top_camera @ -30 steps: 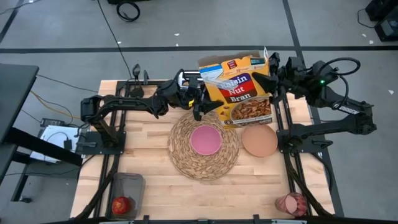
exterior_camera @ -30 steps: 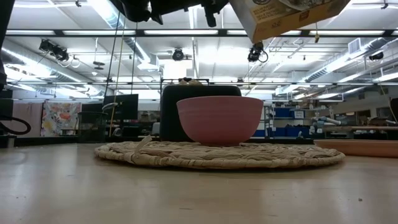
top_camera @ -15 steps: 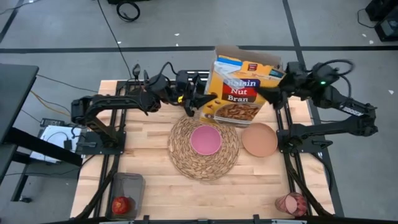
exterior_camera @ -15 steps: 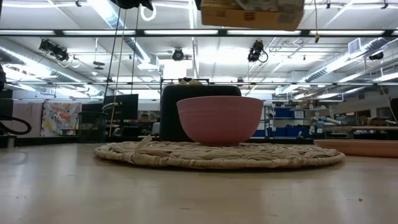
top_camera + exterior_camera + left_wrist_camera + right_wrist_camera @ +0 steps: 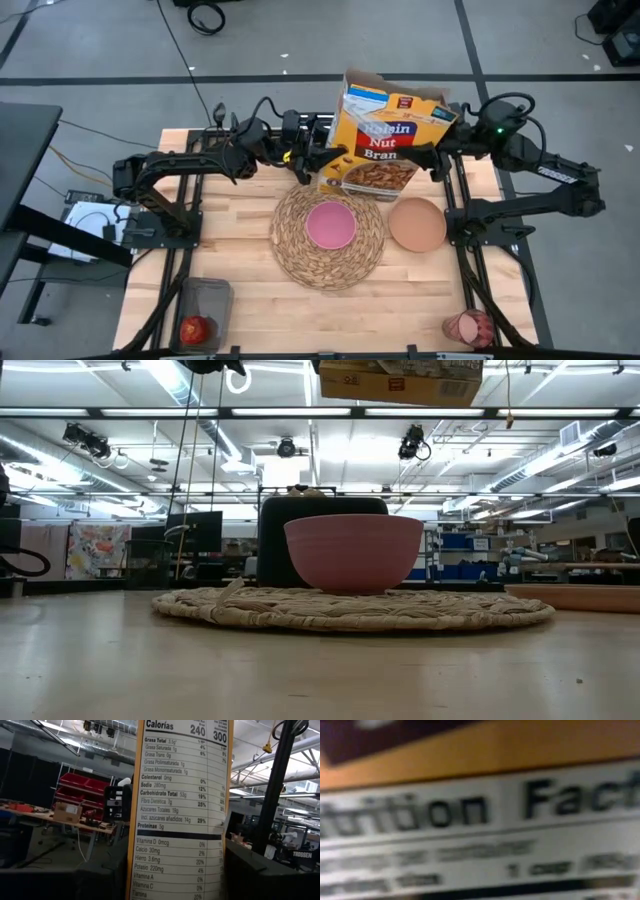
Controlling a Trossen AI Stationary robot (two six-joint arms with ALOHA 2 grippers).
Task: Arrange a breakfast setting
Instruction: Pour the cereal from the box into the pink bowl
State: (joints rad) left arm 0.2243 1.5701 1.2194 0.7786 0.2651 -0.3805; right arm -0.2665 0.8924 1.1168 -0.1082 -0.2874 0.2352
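Note:
A yellow cereal box (image 5: 385, 145) hangs upright in the air above the table's far middle, its top flap open. Its bottom shows at the top of the low view (image 5: 400, 378). My left gripper (image 5: 318, 162) is shut on its left side. My right gripper (image 5: 440, 155) stands close against the box's right side panel (image 5: 480, 820). A pink bowl (image 5: 331, 224) sits on the round straw placemat (image 5: 290, 255). The salmon-brown plate (image 5: 417, 225) lies just right of the mat. My left gripper holds the box by its narrow nutrition-table side (image 5: 175, 870), low on the box, one finger (image 5: 75, 880) on each broad face. The fingers reach in from the table's left, slanting slightly upward. The box is lifted clear of the table, standing upright.
A black toaster (image 5: 275, 535) stands behind the bowl. A red apple (image 5: 196, 328) lies in a clear container (image 5: 205, 298) at the near left. A pink tumbler (image 5: 468, 326) lies at the near right. Bare wood lies along the near edge.
The cereal box has swung from tilted, top toward the table's left, to upright, and its bottom now shows level in the low view. My left gripper has risen with it. My right gripper has tipped and sunk a little along the box's right side.

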